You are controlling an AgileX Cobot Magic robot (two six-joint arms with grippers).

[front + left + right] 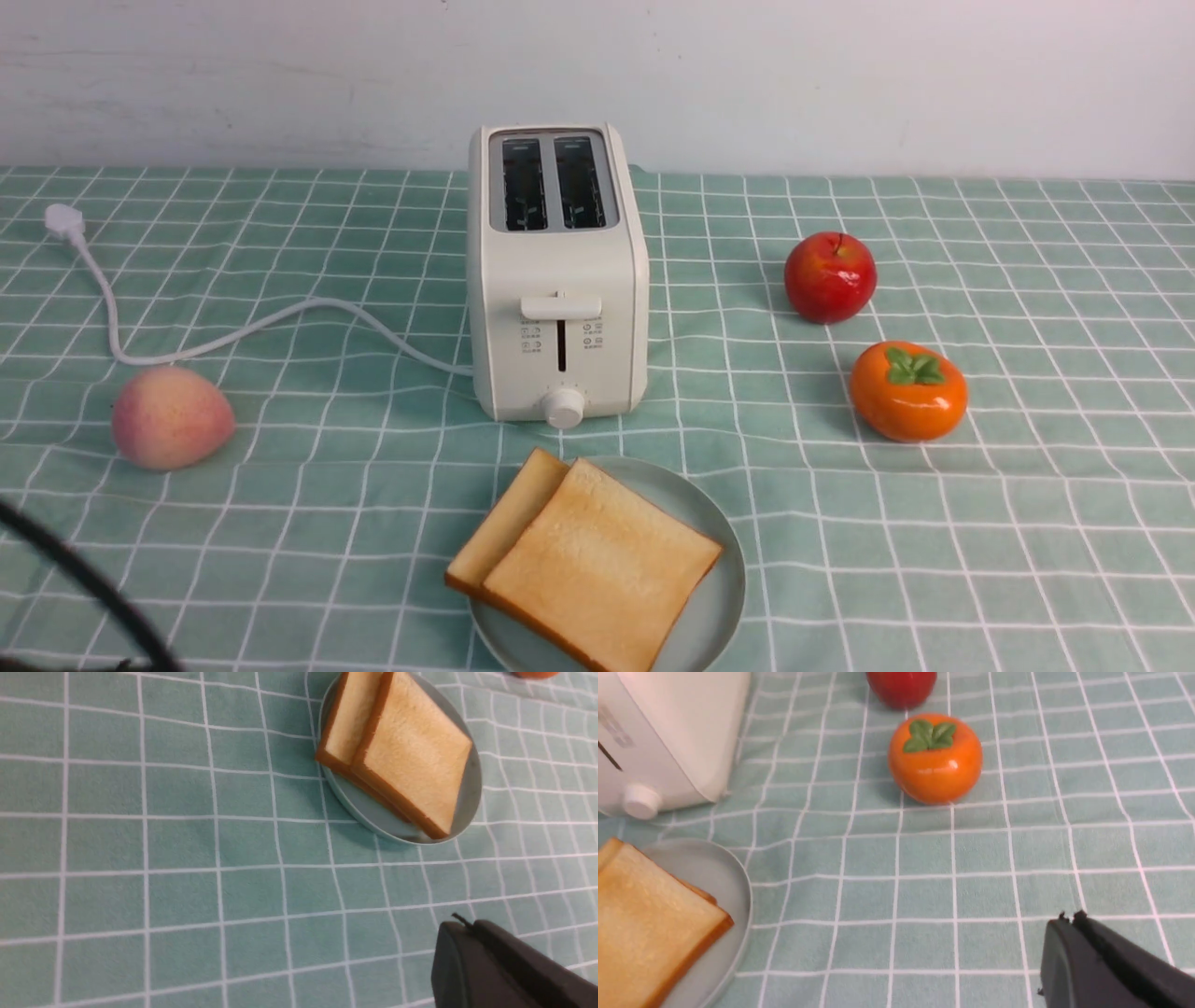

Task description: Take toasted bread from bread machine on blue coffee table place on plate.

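The mint-green gridded tabletop (1027, 523) carries an orange persimmon (935, 760) ahead of the right jaws, with a red apple (901, 688) beyond it. A pale plate (691, 490) lies ahead of the left jaws, and the cream toaster (558, 280) stands past it. A peach (171, 417) and white cord (233, 331) lie on the left jaws' side.

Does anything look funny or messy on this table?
The two square golden toast slices lie overlapped and crooked on the round pale blue-green plate, the lower one poking past its rim. The white cord of the cream-white toaster lies loose, unplugged, on the checked green cloth.
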